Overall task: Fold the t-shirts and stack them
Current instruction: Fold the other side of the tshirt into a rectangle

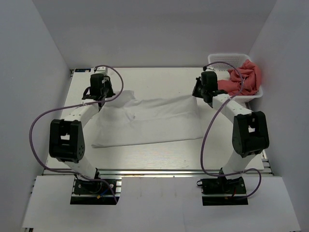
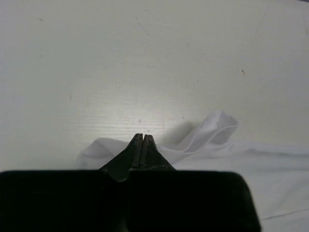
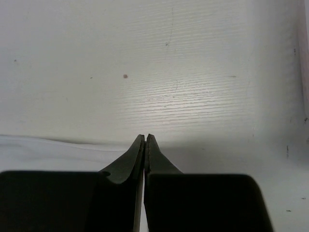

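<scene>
A white t-shirt (image 1: 149, 121) lies spread across the middle of the table. Its two far corners are pulled up towards the grippers. My left gripper (image 1: 100, 99) is at the shirt's far left corner. In the left wrist view it (image 2: 140, 137) is shut, with white cloth (image 2: 212, 130) bunched round its tips. My right gripper (image 1: 196, 94) is at the far right corner. In the right wrist view it (image 3: 145, 138) is shut, with the shirt's edge (image 3: 48, 150) running into its jaws. Pink t-shirts (image 1: 244, 77) lie piled in a basket.
A white plastic basket (image 1: 227, 57) stands at the table's far right corner, just behind the right arm. White walls enclose the table on the left, back and right. Purple cables loop from both arms.
</scene>
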Available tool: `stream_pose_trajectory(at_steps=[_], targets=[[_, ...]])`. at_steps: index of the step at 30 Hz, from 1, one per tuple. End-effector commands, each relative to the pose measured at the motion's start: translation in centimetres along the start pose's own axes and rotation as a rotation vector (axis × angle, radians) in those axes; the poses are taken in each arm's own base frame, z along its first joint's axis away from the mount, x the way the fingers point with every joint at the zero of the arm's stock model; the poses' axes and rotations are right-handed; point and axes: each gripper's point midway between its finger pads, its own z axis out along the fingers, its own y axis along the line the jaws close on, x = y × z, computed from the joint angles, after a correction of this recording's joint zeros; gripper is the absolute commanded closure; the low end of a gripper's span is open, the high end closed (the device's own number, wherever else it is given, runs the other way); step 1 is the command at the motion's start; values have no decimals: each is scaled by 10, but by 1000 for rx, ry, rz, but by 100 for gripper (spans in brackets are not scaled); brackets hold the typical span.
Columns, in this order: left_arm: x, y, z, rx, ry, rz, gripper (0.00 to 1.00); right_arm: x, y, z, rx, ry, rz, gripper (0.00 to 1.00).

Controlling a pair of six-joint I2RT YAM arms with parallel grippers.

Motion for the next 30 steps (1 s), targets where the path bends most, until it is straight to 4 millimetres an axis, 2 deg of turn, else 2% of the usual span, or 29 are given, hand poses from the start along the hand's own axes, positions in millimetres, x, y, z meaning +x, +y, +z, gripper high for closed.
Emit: stream_pose_trajectory(at_steps=[1, 2, 3, 4, 5, 6, 10, 11, 12, 14, 16, 17, 20, 25, 26, 29, 30], targets=[[0, -5, -31, 27, -43, -28, 100, -7, 6, -12, -50, -68, -23, 100], [2, -6, -35, 38, -46, -28, 100, -8, 6, -17, -55, -73, -22, 100], [17, -5, -39, 43, -20, -38, 100, -9, 8, -20, -65, -78, -22, 100], [21, -4, -43, 42, -17, -38, 100, -4, 7, -23, -69, -70, -23, 100], [16, -7, -52, 59, -39, -49, 100, -2, 6, -25, -65, -70, -28, 100], [27, -5, -55, 55, -22, -48, 100, 0, 5, -27, -64, -73, -33, 100], [41, 3, -78, 30, -27, -73, 100, 5, 0, -34, -57, -71, -34, 100], [54, 6, -82, 25, -10, -83, 100, 5, 0, -36, -56, -73, -34, 100], [51, 5, -91, 31, -32, -84, 100, 6, 0, -38, -57, -74, -32, 100], [67, 8, -98, 28, -18, -107, 100, 5, -5, -39, -42, -82, -34, 100], [68, 10, -108, 24, -39, -120, 100, 3, -5, -43, -39, -87, -36, 100], [75, 14, -110, 10, -34, -120, 100, 1, -7, -43, -32, -90, -34, 100], [76, 20, -117, -22, -38, -129, 100, -7, -3, -45, -45, -102, -57, 100], [59, 18, -121, -22, -73, -141, 100, -24, 0, -46, -36, -125, -76, 100], [54, 17, -119, -21, -76, -131, 100, -16, -2, -44, -27, -86, -81, 100], [40, 16, -109, -31, -77, -122, 100, -19, 2, -41, -44, -81, -86, 100], [42, 18, -107, -50, -54, -120, 100, -18, 2, -39, -43, -73, -87, 100]])
